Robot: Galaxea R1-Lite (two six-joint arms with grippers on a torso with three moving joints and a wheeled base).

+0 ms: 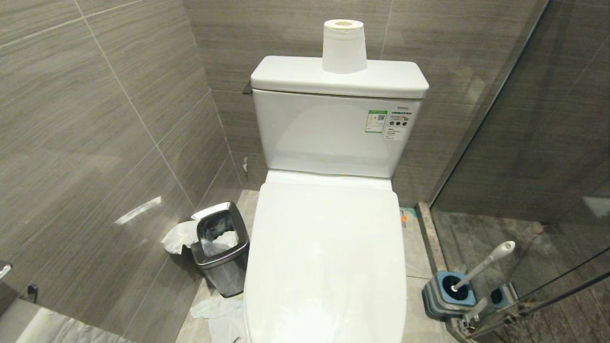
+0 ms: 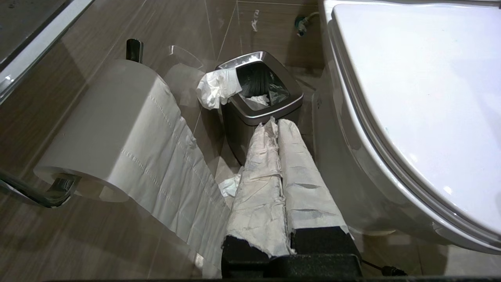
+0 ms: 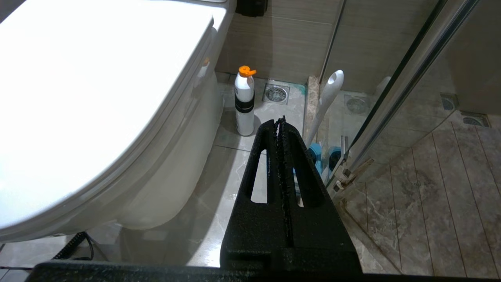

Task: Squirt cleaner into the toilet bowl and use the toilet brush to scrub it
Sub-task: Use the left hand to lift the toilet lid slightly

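- The toilet (image 1: 329, 247) stands against the grey tiled wall with its lid down, so the toilet bowl itself is covered and nothing inside it can be seen.
- A roll of toilet paper (image 1: 344, 46) stands upright on top of the tank (image 1: 333, 128).
- The toilet brush (image 1: 483, 264) sits in its blue-topped holder (image 1: 448, 295) on the floor to the right of the toilet, just beside the glass shower partition (image 1: 538, 143); its white handle leans up and to the right, and the bristle head is hidden in the holder.
- In the right wrist view, a white bottle (image 3: 244, 102) with an orange cap and a black band stands upright on the floor beside the toilet base, near a floor drain (image 3: 277, 94); what it contains cannot be read.
- No blue liquid shows anywhere.
- A steel waste bin (image 1: 221, 247) stands on the floor to the left of the toilet, with crumpled tissue (image 1: 178, 237) hanging over its rim and more paper lying on the floor in front of it.
- The left gripper (image 2: 277, 122) hangs low beside the toilet, pointing towards the bin; its fingers (image 2: 303, 172) are wrapped in white paper, pressed together, and hold nothing.
- A wall-mounted paper roll (image 2: 109, 129) with a long loose tail hangs near the left gripper.
- The right gripper (image 3: 281, 121) hangs on the other side of the toilet, pointing towards the brush and bottle; its black fingers (image 3: 260, 164) are closed tip to tip and hold nothing.
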